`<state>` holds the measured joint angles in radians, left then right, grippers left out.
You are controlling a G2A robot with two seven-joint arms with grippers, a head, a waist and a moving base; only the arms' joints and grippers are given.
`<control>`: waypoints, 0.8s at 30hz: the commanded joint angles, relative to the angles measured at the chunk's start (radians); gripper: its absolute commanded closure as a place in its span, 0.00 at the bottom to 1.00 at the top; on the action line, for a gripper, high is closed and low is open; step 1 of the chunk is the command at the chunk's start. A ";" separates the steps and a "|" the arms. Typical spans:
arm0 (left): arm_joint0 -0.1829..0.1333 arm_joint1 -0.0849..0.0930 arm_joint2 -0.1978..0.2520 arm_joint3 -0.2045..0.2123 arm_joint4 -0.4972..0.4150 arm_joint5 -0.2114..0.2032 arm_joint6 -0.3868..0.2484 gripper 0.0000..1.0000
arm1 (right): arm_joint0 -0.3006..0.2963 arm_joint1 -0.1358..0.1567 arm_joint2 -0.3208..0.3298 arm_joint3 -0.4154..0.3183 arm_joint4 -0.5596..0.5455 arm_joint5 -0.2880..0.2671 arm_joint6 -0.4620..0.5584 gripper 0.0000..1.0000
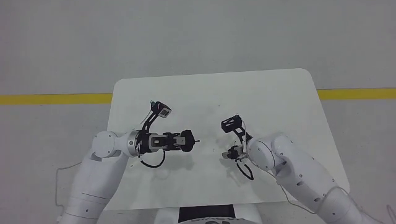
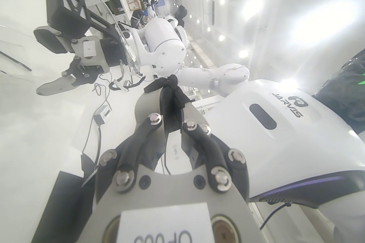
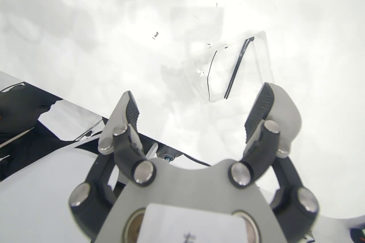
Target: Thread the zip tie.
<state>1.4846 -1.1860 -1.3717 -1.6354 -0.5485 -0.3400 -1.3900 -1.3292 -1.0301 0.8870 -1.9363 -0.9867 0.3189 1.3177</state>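
Note:
My left gripper is shut on a black zip tie, whose bent end sticks out past the fingertips. From above, the left gripper points right over the white table, with the zip tie's tip toward the other arm. My right gripper is open with nothing between its fingers. It hovers well above the table, a short gap from the left one, as the right gripper shows from above. Just ahead of it lies a clear plastic piece with a thin black strip on it.
The table's front edge runs close to my body. A yellow floor line passes behind the table on both sides. A few small dark specks lie on the tabletop.

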 commanded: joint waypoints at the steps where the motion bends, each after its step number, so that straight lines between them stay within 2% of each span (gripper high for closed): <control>1: 0.000 0.000 0.000 0.000 0.000 0.000 0.000 1.00 | 0.000 0.000 0.000 0.000 0.000 0.000 0.000 0.00; 8: 0.000 0.000 0.000 0.000 0.000 0.000 0.000 1.00 | -0.014 0.000 0.003 0.005 -0.016 -0.027 -0.034 0.00; 24: 0.000 0.000 0.000 0.000 0.000 0.000 0.000 1.00 | -0.014 0.000 0.003 0.005 -0.016 -0.027 -0.034 0.00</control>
<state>1.4846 -1.1860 -1.3717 -1.6354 -0.5485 -0.3400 -1.3900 -1.3427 -1.0302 0.8897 -1.9311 -1.0025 0.2921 1.2840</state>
